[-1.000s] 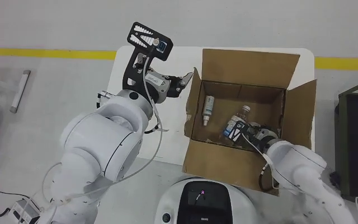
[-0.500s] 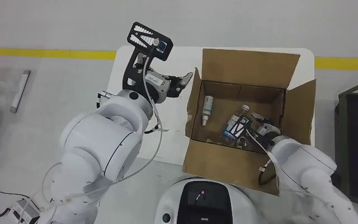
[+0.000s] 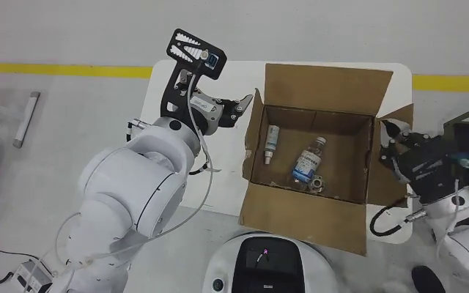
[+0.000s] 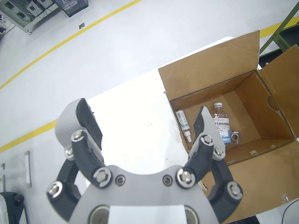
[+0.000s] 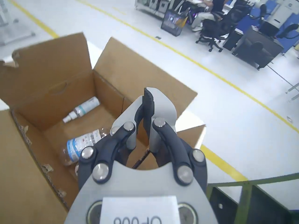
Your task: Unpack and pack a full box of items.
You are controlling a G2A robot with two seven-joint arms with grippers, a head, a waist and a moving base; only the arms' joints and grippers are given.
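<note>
On the white desk (image 3: 223,172), a cardboard box (image 3: 322,86), top open, flaps folded outward. Lying flat on the box floor:
- a small white spray bottle (image 3: 272,143), close to the wall nearest the left arm, nozzle toward the robot
- next to it but apart, a larger clear bottle (image 3: 306,162) with a blue and white label, cap toward the far wall
- just beside that bottle's base, a small metal fitting (image 3: 316,182) with a round hole; touching or not, impossible to tell

Left hand (image 4: 147,122) above the bare desk just outside the box, pointing past it, fingers spread wide, nothing between them. Right hand (image 5: 148,104) raised outside the box on the opposite side, near the side flap, fingers pressed together, nothing gripped. From the right wrist, both bottles on their sides down inside the box, spray bottle against the far wall, clear bottle nearer the hand.
</note>
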